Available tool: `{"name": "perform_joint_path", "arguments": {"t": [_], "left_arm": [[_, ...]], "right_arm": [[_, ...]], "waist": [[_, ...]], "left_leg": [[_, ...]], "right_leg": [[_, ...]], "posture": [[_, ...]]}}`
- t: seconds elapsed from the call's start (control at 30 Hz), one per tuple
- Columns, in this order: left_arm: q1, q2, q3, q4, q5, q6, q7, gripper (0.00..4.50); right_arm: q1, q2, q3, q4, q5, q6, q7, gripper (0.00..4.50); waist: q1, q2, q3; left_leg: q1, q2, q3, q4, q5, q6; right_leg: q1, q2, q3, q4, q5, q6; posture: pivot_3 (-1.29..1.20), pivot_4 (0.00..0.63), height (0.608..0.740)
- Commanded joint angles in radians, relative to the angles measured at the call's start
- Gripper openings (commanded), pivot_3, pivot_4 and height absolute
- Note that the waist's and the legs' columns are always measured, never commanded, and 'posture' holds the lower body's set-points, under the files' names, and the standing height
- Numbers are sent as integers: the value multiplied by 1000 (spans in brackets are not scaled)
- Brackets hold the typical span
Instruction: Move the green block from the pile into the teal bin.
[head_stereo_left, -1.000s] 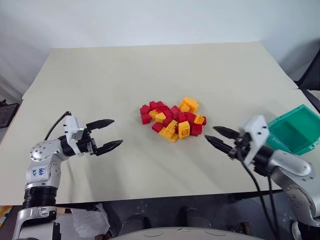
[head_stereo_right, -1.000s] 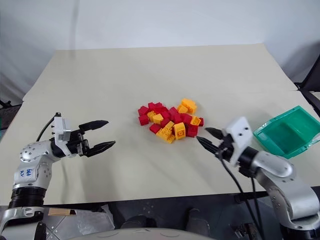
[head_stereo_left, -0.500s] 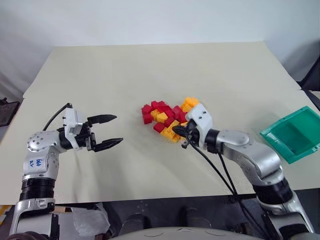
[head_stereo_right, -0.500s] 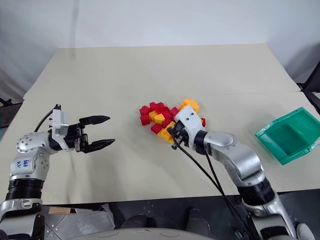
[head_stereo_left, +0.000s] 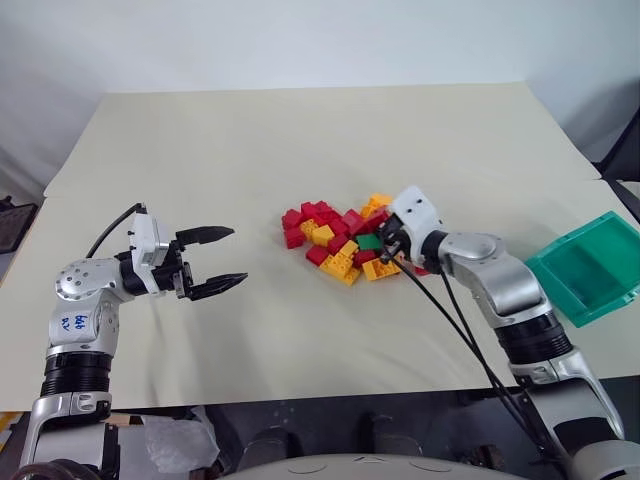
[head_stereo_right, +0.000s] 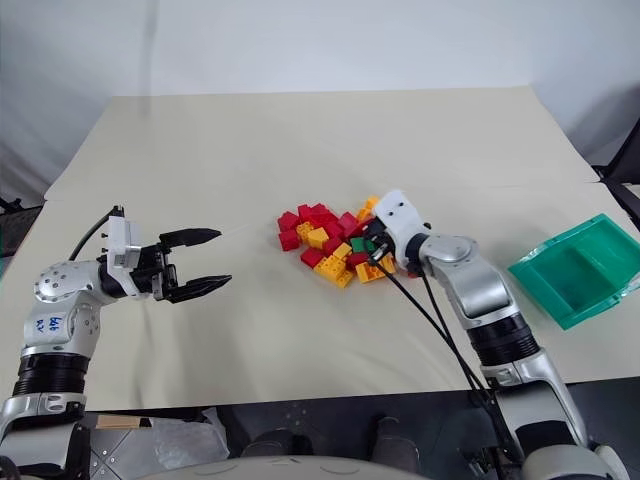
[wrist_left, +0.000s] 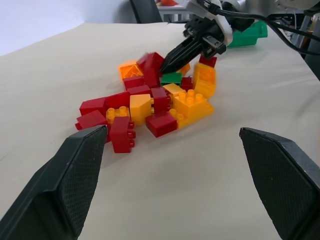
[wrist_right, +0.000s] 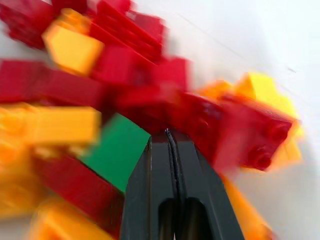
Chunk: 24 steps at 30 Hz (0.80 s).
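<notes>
Right gripper (head_stereo_left: 384, 243) has swung into the pile (head_stereo_left: 345, 240), fingers pressed together beside the green block (head_stereo_left: 369, 242), holding nothing; left fingers (head_stereo_left: 206, 235) spread, empty

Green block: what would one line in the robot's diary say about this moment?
right gripper: shut, tips in pile beside green block | block: uncovered, not gripped | left gripper: open, apart | teal bin: no block inside

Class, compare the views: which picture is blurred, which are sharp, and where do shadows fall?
Right wrist view: bricks smeared by blur, though the shut right gripper and green block can be told. Left wrist view: pile sharp, the near fingers large and soft. Eye views: even light, soft shadows under the left gripper on the table.
</notes>
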Motion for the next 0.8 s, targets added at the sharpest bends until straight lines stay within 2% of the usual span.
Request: {"name": "perform_joint_path", "arguments": {"t": [0.03,0.23,0.33,0.4,0.47,0.53,0.6,0.77,0.8], "left_arm": [[-25,12,7,4,3,-23,-4,4500],[-54,-1,-6,23,5,-36,-9,4500],[-85,-5,-14,58,10,-54,-21,4500],[-97,-9,-16,73,12,-65,-25,4500],[-103,-16,-18,83,13,-74,-28,4500],[-107,-20,-20,88,14,-79,-28,4500],[-107,-25,-21,89,15,-83,-28,4500],[-84,-44,-18,66,10,-94,-20,4500],[-76,-48,-17,54,7,-93,-17,4500]], "right_arm": [[8,-15,-47,-54,2,5,26,21],[-12,-20,-97,-196,62,93,71,21],[-60,-59,-95,-234,117,139,176,21],[-104,-138,1,-226,107,190,298,21],[-143,-194,81,-199,87,157,418,21],[-164,-212,111,-177,76,120,473,21],[-173,-203,102,-152,66,100,472,21],[-256,-163,180,-5,-27,-74,555,21],[-272,-160,195,22,-48,-85,567,186]], "waist": [[-2,0,0],[-5,0,0],[-7,-1,0],[-6,-1,1],[-7,-1,1],[-10,-1,1],[-14,-2,1],[-20,-2,1],[-20,-2,1]], "left_leg": [[0,0,0,0,0,0],[0,1,0,0,0,0],[0,0,0,0,0,0],[0,0,0,0,0,0],[0,0,0,0,0,0],[0,0,0,0,0,0],[0,0,0,0,0,0],[0,0,2,1,0,0],[0,0,2,1,0,0]], "right_leg": [[0,0,0,0,0,0],[0,0,0,0,0,0],[0,0,0,0,0,0],[0,0,0,0,0,0],[0,0,0,0,0,0],[0,0,0,-1,0,0],[0,0,0,0,0,0],[0,0,0,0,0,1],[0,0,0,0,0,1]], "posture": [[0,150,740],[0,150,740],[0,150,740],[0,150,740],[0,150,740],[0,150,740],[0,150,740],[0,150,740],[0,150,740]]}}
